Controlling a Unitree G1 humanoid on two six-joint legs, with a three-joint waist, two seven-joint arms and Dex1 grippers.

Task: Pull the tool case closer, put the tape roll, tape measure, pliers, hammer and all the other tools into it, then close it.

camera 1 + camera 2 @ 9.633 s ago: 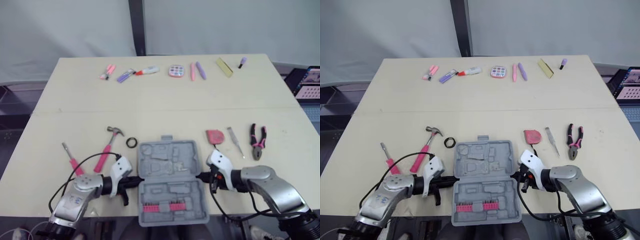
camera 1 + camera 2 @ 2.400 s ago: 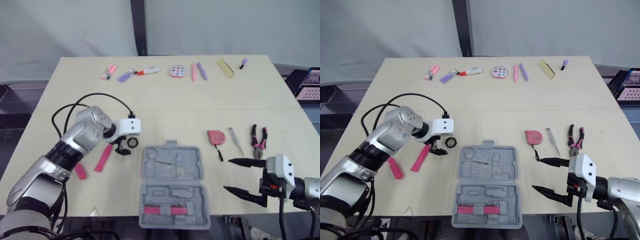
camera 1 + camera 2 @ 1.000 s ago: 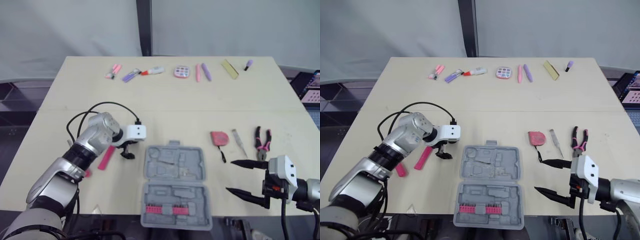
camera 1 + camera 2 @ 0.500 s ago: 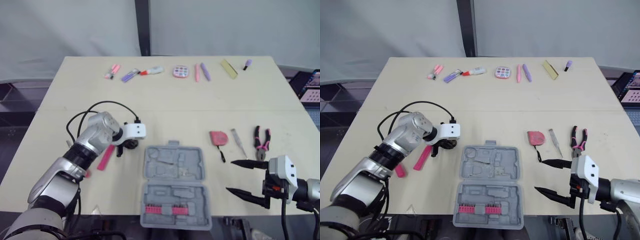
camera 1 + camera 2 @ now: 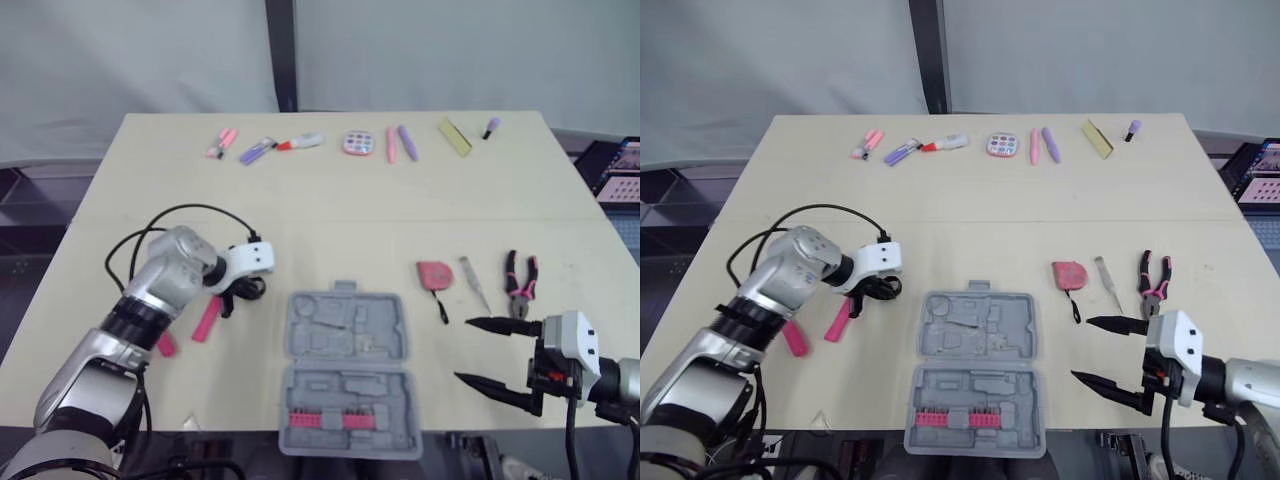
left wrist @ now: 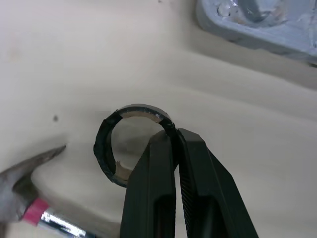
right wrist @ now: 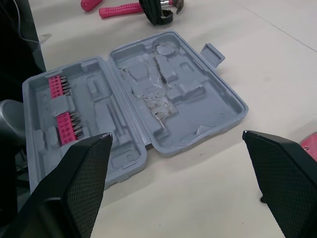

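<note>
The grey tool case (image 5: pixel 345 330) lies open near the table's front edge, with pink bits in its near half. My left gripper (image 5: pixel 238 291) is just left of the case, shut on the wall of the black tape roll (image 6: pixel 111 144), one finger (image 6: pixel 198 188) outside the ring and one inside. The pink-handled hammer (image 5: pixel 208 318) and a pink screwdriver (image 5: pixel 165 345) lie beside it. Right of the case are the pink tape measure (image 5: pixel 433 273), a thin metal tool (image 5: pixel 475 283) and the pliers (image 5: pixel 520 285). My right gripper (image 5: pixel 463 350) hovers open to the right of the case, holding nothing.
A row of small pink and purple pens (image 5: pixel 255 149), a round palette (image 5: pixel 354 143) and a yellow strip (image 5: pixel 450 134) lies along the table's far edge. A black cable (image 5: pixel 170 225) loops over my left arm. The case's near half reaches the front table edge.
My left gripper has shut on the tape roll's wall and drawn a little to the left with it. The right gripper has opened and moved up and to the right.
</note>
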